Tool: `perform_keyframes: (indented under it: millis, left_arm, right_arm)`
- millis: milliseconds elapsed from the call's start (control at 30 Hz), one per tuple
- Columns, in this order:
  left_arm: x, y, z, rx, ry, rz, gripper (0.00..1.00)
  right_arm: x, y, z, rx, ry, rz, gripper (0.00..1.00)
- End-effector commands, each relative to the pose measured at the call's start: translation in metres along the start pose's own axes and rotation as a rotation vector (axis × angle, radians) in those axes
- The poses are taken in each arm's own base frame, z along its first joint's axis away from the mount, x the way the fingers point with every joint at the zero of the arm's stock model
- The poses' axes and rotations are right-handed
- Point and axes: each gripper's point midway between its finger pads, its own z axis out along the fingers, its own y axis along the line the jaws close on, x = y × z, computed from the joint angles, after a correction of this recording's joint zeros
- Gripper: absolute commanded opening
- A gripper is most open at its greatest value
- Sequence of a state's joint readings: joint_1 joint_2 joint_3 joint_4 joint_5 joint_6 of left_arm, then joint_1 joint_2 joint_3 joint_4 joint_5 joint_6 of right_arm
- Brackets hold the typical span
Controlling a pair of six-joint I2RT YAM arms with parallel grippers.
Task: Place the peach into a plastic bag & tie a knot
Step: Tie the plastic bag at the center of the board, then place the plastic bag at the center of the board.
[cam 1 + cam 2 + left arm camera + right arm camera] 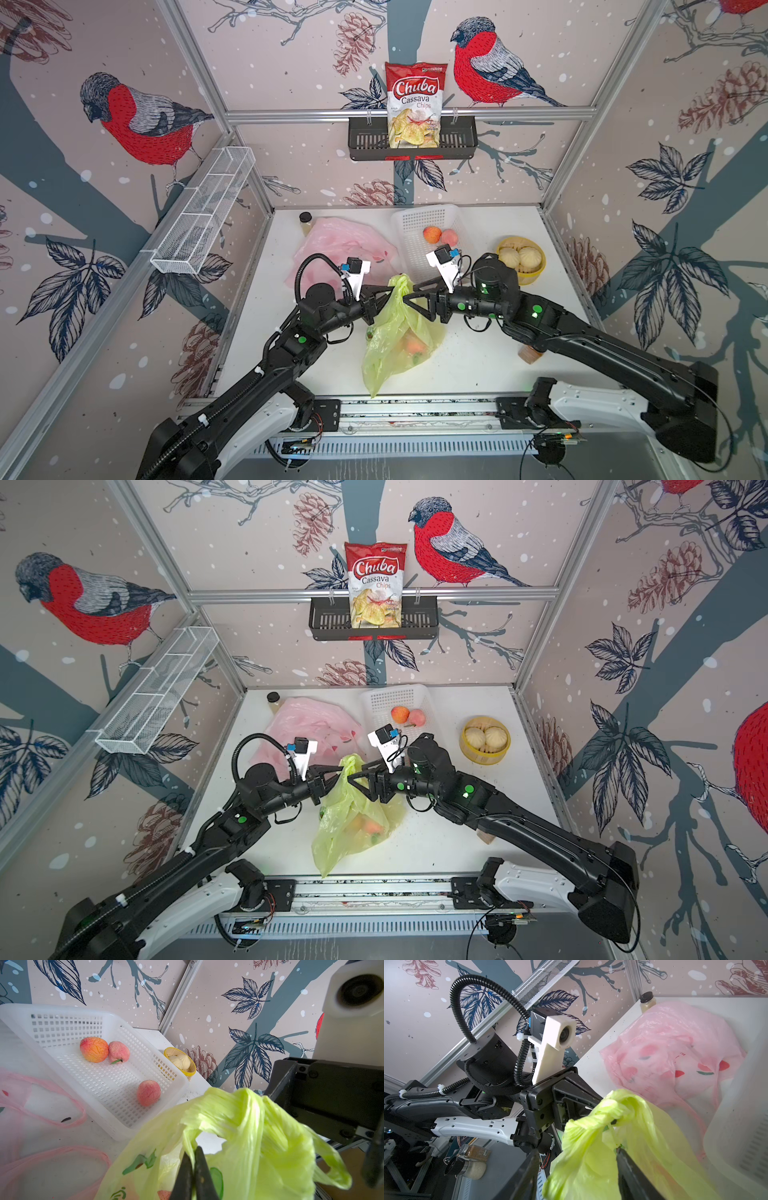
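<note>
While the peach [413, 345] lies inside the green bag [395, 328] on the desk [478, 361], the left gripper [193, 1153] pinches one bunched handle [190, 1136], the right gripper [577, 1150] stands spread around loose film nearby, and that film, judged thin, limp and slippery, is best taken at the handles.

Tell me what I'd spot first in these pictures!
Probably the bright green bag in the middle of the table, its top pinched by the left gripper, with the right gripper open close by and a peach showing through. Next, the red chips packet standing in a black shelf on the back wall, among big painted red birds.
</note>
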State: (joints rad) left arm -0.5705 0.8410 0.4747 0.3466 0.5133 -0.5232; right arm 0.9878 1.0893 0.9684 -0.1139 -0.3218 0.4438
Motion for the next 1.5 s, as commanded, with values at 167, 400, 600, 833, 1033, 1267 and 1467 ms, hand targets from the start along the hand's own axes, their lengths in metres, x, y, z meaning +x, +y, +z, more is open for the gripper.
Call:
perform_keyframes:
  millis: [167, 400, 600, 833, 1033, 1267, 1467]
  left_arm:
    - [-0.011, -0.008, -0.001, 0.031, -0.032, 0.02, 0.0]
    - [-0.038, 0.015, -0.006, -0.168, -0.088, 0.067, 0.0]
    - [-0.105, 0.11, -0.039, -0.861, -0.17, 0.201, 0.0]
    - [-0.169, 0.147, -0.06, -1.092, -0.252, 0.247, 0.0]
    - [-0.22, 0.146, -0.098, -1.237, -0.326, 0.289, 0.0]
    - [-0.251, 0.144, -0.176, -1.42, -0.397, 0.312, 0.0]
    - [-0.268, 0.156, -0.232, -1.57, -0.442, 0.294, 0.0]
  right_arm:
    - [-0.004, 0.001, 0.001, -0.003, -0.025, -0.016, 0.13]
    - [0.001, 0.014, -0.008, -0.052, -0.019, -0.045, 0.0]
    - [0.006, 0.047, -0.038, -0.189, -0.107, -0.095, 0.0]
    - [0.019, 0.054, -0.059, -0.207, -0.144, -0.122, 0.0]
    - [0.031, 0.04, -0.042, -0.182, -0.137, -0.129, 0.0]
    - [0.014, 0.014, 0.037, -0.155, -0.034, -0.166, 0.0]
    - [0.009, -0.005, 0.143, -0.184, 0.153, -0.154, 0.0]
